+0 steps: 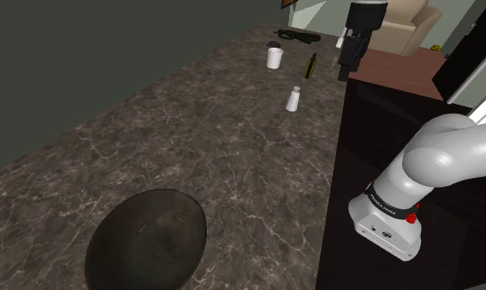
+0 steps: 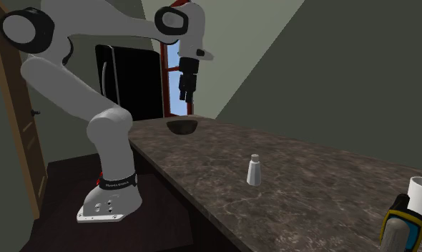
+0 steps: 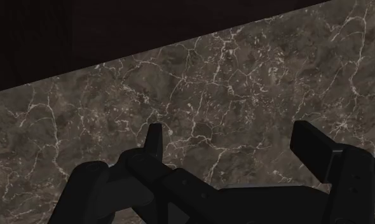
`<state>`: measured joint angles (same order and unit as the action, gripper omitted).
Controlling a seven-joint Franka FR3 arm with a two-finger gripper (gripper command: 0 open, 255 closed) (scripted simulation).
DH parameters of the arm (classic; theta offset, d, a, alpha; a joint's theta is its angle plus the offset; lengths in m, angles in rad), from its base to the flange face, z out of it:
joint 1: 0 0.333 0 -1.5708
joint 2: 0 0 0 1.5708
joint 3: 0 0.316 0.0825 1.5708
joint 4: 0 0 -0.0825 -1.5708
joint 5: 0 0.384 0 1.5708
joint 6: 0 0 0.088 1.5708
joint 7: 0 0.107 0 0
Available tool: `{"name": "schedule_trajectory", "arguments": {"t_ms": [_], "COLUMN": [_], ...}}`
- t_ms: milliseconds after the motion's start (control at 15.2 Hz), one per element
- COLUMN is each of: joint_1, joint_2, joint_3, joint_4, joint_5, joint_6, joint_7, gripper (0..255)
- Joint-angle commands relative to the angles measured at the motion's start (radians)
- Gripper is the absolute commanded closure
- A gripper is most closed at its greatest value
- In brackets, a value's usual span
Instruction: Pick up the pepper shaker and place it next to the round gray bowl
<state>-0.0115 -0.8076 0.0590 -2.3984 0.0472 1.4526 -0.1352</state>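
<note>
Well, the claw (image 1: 346,70) hangs high over the table (image 1: 192,123), close to the edge on the stand's side, with its fingers (image 3: 154,141) spread wide and nothing between them. The pepper shaker (image 1: 293,100), drawn white, stands upright on the marble out in the open, well apart from the round dark bowl (image 1: 147,240) at the near end.

I'd say the reach for the shaker is the step in hand. To do it well, the claw should swing across until it is square over the shaker's cap, then drop straight down and close on the body below the neck, so the shaker does not tip. The white cup (image 1: 274,57) and the dark bottle (image 1: 311,66) stand just beyond it, so coming in from above looks safer than sweeping in from the side.

From the hand's own camera you get the gap between the fingers, with veined stone and the table's edge beneath. From across the room you get how far up the claw sits. The shoulder view lays out shaker, cup, bottle and bowl together.
</note>
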Motion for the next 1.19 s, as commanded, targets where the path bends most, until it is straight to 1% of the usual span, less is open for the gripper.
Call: {"name": "schedule_trajectory", "arguments": {"t_ms": [0, 528, 792, 1122], "joint_1": [0.000, -0.046, -0.064, -0.084], "joint_2": [0.000, 0.263, 0.408, 0.596], "joint_3": [0.000, -0.081, -0.118, -0.158], "joint_4": [0.000, 0.053, 0.110, 0.211], "joint_5": [0.000, -0.057, -0.072, -0.076], "joint_6": [0.000, 0.185, 0.261, 0.334], "joint_7": [0.000, -0.085, -0.125, -0.174], "gripper": [0, 0, 0, 0]}}
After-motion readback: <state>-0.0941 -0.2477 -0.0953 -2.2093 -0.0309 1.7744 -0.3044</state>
